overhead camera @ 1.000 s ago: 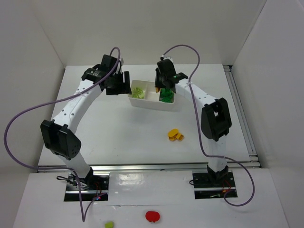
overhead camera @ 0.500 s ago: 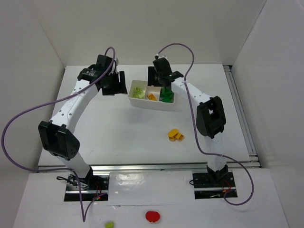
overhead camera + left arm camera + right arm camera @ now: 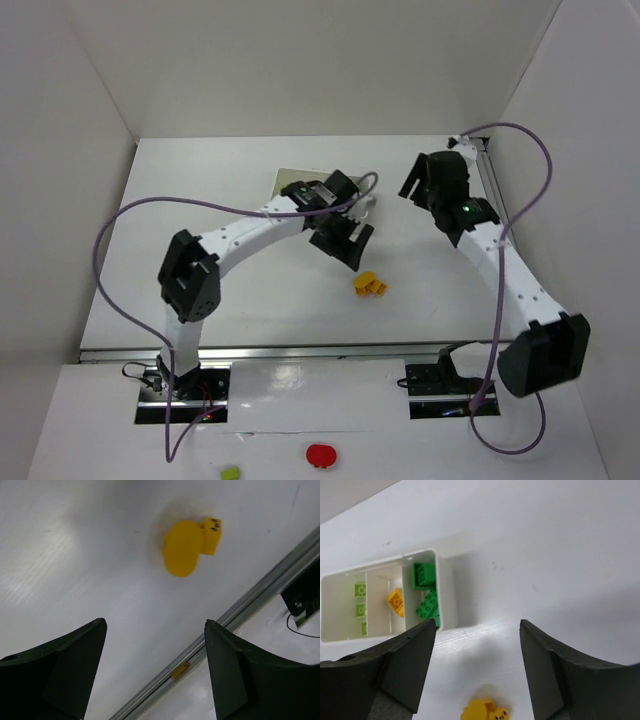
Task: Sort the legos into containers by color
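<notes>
The white tray [image 3: 445, 592] shows whole in the right wrist view: lime legos [image 3: 360, 605] in its left container, one orange-yellow lego [image 3: 396, 602] in the middle, dark green legos [image 3: 425, 592] in the right. From above, only a tray corner [image 3: 288, 177] peeks out behind the left arm. A small cluster of yellow legos [image 3: 370, 285] [image 3: 187, 547] [image 3: 485, 711] lies loose on the table. My left gripper [image 3: 343, 243] [image 3: 155, 625] hovers open just above and beside that cluster, holding nothing. My right gripper [image 3: 415, 183] [image 3: 477, 625] is open and empty, up and to the right of the tray.
A metal rail [image 3: 250, 597] runs along the table's near edge. Past it on the near ledge lie a red round object [image 3: 319, 455] and a small lime piece [image 3: 230, 472]. White walls [image 3: 90, 110] close in the table on the left, back and right.
The right gripper opened over the tray, an orange-yellow lego appeared in the middle container, and that arm pulled back to the right. The left arm swung right across the tray towards the yellow cluster.
</notes>
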Controlling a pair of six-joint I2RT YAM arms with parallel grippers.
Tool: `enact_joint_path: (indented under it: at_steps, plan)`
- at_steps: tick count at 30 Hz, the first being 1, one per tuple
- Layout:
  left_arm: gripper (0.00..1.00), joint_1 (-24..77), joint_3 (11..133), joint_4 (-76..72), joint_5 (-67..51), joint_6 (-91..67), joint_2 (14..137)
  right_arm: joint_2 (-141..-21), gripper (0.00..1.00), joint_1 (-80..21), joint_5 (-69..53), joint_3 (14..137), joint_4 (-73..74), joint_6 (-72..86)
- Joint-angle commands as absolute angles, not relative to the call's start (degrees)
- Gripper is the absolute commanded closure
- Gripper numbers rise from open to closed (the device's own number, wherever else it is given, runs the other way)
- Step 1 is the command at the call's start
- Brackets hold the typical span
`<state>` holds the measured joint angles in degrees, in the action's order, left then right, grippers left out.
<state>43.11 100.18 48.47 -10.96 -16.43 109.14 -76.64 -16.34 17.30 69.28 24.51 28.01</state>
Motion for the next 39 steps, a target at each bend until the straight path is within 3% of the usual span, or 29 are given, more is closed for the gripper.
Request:
enact_joint_path:
  at_steps: [1, 8, 16, 23, 26, 28, 33, 39]
  plan:
    - [0.1, 46.84, 105.98, 47.64, -15.38, -13.45, 114.77, -69.71, 0.24, -14.6, 22.23, 63.82, 32.94, 31.9]
    - [0.07, 50.1, 110.48, 47.64, -16.26, -13.44, 124.97, -63.9, 0.21, -12.22, 23.47, 59.06, 39.2, 35.68]
    - [0.16, 50.1, 109.95, 45.27, -16.79, -14.5, 129.37, -63.19, 0.21, -11.69, 22.85, 58.36, 39.81, 35.07]
    - [0.38, 50.1, 108.9, 43.15, -16.79, -15.64, 128.15, -64.86, 0.21, -11.69, 21.53, 58.36, 39.11, 34.01]
    - [0.51, 50.1, 109.51, 43.76, -16.09, -15.64, 127.0, -64.86, 0.21, -11.69, 21.01, 58.36, 38.41, 34.01]
    - [0.67, 50.1, 108.99, 44.65, -16.08, -16.25, 123.77, -65.47, 0.21, -11.69, 21.01, 58.97, 38.41, 33.49]
    - [0.76, 50.1, 106.79, 46.84, -11.26, -16.79, 116.99, -66.01, 0.21, -11.16, 21.01, 59.5, 37.36, 32.44]
    - [0.81, 42.2, 114.5, 53.96, -3.25, -20.73, 114.43, -66.53, 0.21, -10.11, 15.48, 57.05, 35.25, 32.43]
